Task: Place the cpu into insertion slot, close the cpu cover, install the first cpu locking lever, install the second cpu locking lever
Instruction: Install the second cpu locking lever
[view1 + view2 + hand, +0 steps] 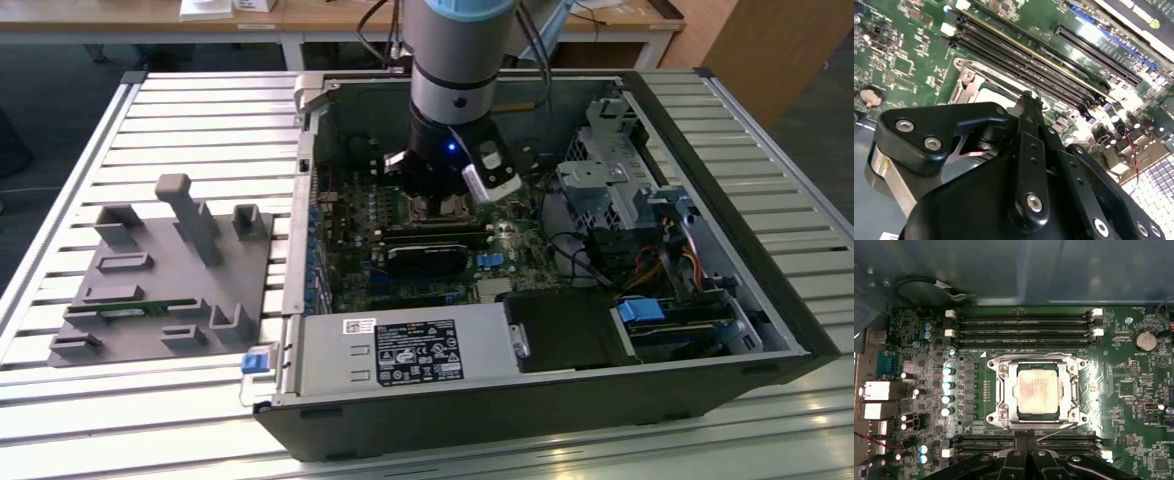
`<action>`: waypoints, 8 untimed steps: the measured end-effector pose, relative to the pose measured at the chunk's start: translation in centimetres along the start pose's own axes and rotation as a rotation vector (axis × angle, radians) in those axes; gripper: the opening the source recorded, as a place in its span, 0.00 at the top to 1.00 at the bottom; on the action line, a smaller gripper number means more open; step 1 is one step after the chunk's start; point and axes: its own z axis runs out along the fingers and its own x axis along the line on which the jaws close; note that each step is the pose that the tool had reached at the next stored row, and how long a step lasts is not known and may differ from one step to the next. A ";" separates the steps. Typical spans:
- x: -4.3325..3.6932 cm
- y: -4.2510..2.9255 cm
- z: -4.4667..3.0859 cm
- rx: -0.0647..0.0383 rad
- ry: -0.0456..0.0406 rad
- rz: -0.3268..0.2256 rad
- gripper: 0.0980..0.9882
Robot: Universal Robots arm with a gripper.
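- While the hand hangs just beside the insertion slot, its fingers are pressed together, holding nothing.
- The cpu lies in the slot, framed by the cpu cover.

We see the cpu, a flat square chip with a dull, pale metal top, lying level in the slot on the green board, with the silver cover shut flat around it and its window framing the chip. In the exterior view the slot sits in the far middle of the open case, left of the drive cages.
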 end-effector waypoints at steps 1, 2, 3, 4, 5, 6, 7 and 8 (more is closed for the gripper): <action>0.20 -0.05 0.08 -0.001 0.0000 0.000 0.99; 0.41 -0.08 0.17 -0.002 -0.0001 0.000 0.99; 0.63 -0.11 0.30 -0.003 -0.0001 0.000 0.99; 0.81 -0.14 0.46 -0.003 0.0000 0.000 0.99; 0.92 -0.17 0.64 -0.003 0.0000 0.000 0.99; 1.00 -0.19 0.82 -0.003 0.0001 0.000 0.99; 1.07 -0.22 1.01 -0.003 0.0001 -0.001 0.99; 1.07 -0.25 1.19 -0.003 0.0002 -0.001 0.99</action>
